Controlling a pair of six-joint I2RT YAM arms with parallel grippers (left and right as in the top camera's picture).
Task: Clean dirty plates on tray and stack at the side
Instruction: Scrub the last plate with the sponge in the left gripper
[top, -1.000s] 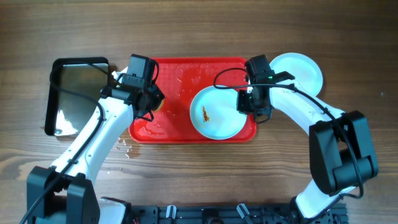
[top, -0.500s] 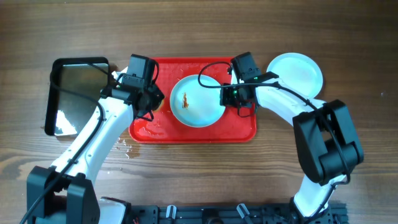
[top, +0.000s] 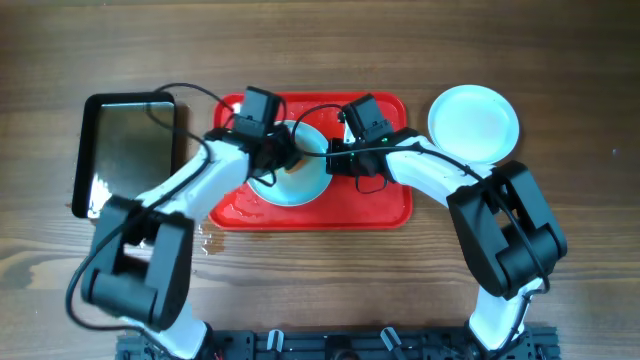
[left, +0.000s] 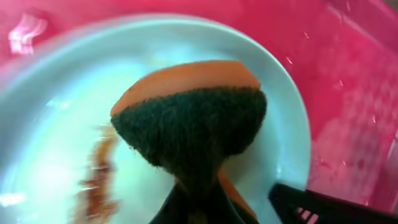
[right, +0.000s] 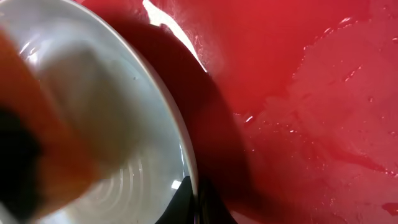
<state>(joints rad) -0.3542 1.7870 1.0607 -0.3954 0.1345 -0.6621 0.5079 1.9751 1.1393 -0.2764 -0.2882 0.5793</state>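
Observation:
A pale plate (top: 305, 180) with a brown-orange smear (left: 99, 171) lies over the left half of the red tray (top: 380, 205). My right gripper (top: 335, 160) is shut on the plate's right rim (right: 186, 162). My left gripper (top: 282, 160) is shut on an orange sponge with a dark scouring face (left: 193, 118) and holds it over the plate's middle, just right of the smear. The sponge also shows blurred in the right wrist view (right: 31, 143). A clean plate (top: 474, 122) lies on the table right of the tray.
A black-rimmed shiny metal tray (top: 128, 150) lies at the left. Water drops wet the red tray's floor (right: 323, 93) and the table at its lower left corner (top: 205, 240).
My right gripper has pulled the dirty plate leftward across the tray. My left gripper has swung right from the tray's left edge, bringing the sponge over the plate.

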